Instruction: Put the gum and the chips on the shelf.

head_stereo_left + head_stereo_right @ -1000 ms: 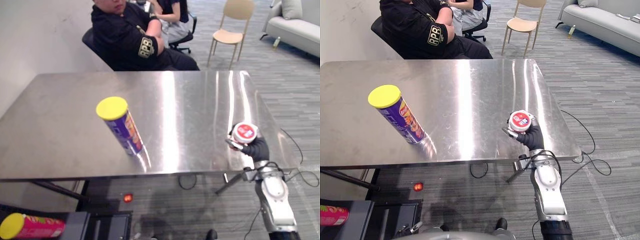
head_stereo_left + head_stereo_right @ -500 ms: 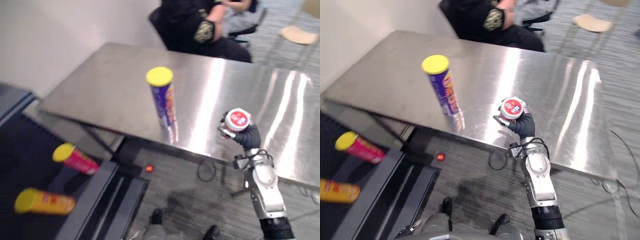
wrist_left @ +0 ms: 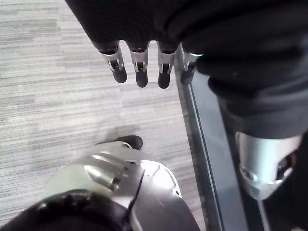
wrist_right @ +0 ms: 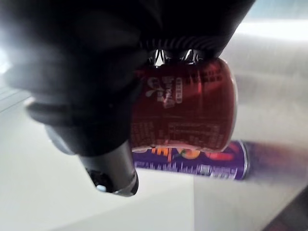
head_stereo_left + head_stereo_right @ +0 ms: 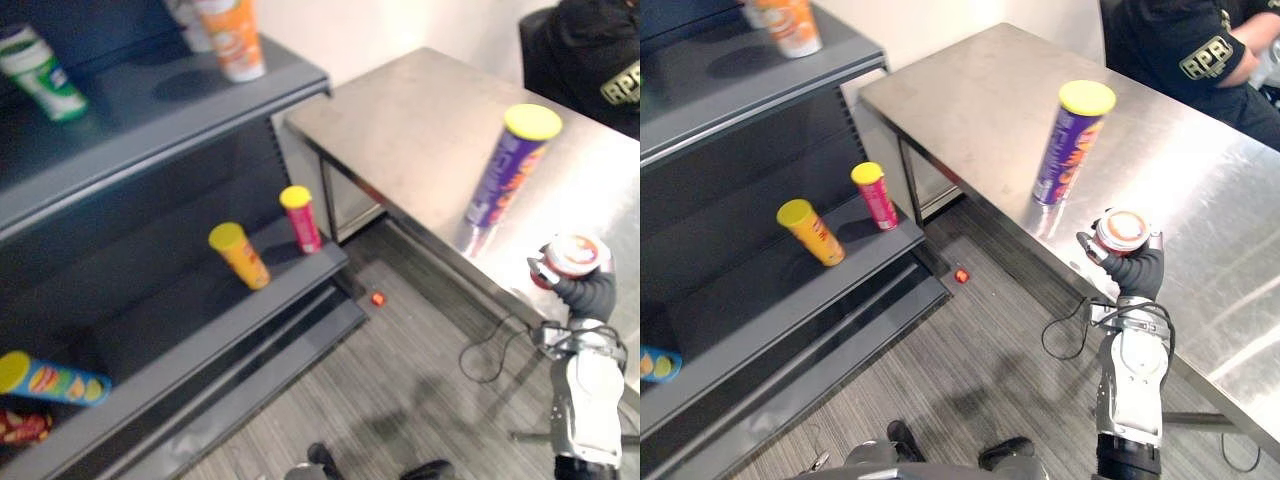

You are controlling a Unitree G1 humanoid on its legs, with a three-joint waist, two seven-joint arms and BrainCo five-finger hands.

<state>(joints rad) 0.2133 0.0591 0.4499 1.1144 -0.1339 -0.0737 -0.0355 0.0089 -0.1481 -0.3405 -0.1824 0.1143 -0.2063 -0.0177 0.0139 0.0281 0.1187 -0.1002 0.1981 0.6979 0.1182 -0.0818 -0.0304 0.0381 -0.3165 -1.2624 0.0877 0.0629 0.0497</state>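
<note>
A gum tub (image 5: 1122, 230) with a red and white lid is held up in my right hand (image 5: 1137, 272), just off the steel table's (image 5: 970, 90) near edge. In the right wrist view the fingers curl round the tub's red side (image 4: 185, 108), and the chips can (image 4: 192, 161) shows behind it. The purple chips can (image 5: 510, 165) with a yellow lid stands upright on the table, to the left of the hand and further back. The dark grey shelf (image 5: 180, 330) stands to the left. My left hand (image 3: 139, 67) hangs over the floor with straight fingers and holds nothing.
On the shelf's middle board stand a yellow can (image 5: 240, 255) and a red can (image 5: 300, 217). An orange can (image 5: 232, 38) and a green and white one (image 5: 38, 72) stand on the top board, and a blue can (image 5: 50, 378) stands lower left. A person (image 5: 1180, 50) sits behind the table.
The camera has swung left, bringing the shelf into view and pushing the table to the right. My right hand still holds the gum tub; the chips can has stayed put.
</note>
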